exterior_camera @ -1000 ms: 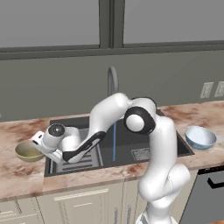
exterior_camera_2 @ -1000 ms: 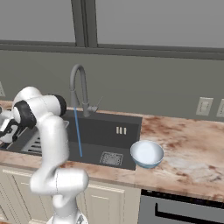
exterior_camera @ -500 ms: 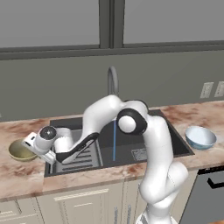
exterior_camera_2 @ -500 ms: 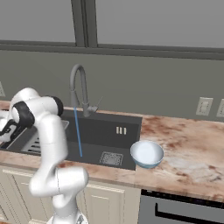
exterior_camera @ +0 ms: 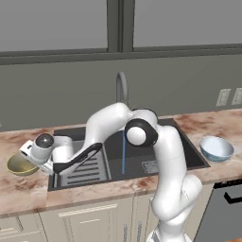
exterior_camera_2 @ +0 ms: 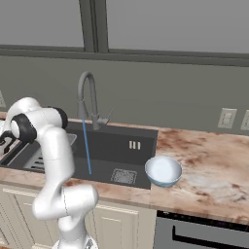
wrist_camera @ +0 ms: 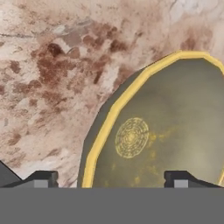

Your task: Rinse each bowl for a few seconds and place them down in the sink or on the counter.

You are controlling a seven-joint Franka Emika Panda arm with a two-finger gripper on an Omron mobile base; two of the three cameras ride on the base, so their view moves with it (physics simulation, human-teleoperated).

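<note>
Glossy olive bowl point(wrist_camera: 166, 131), marbled stone counter point(wrist_camera: 48, 74)

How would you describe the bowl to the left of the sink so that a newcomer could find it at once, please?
Start at the dark grey sink set in the marbled counter, then go past its ribbed tray to the counter on the left. There sits the olive-gold bowl, shiny inside, unlike the pale blue bowl on the right.

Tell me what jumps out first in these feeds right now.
The white arm stretches left across the sink, its claw open over the olive-gold bowl sitting on the counter. A thin water stream runs from the faucet. The pale blue bowl waits right of the sink.
</note>
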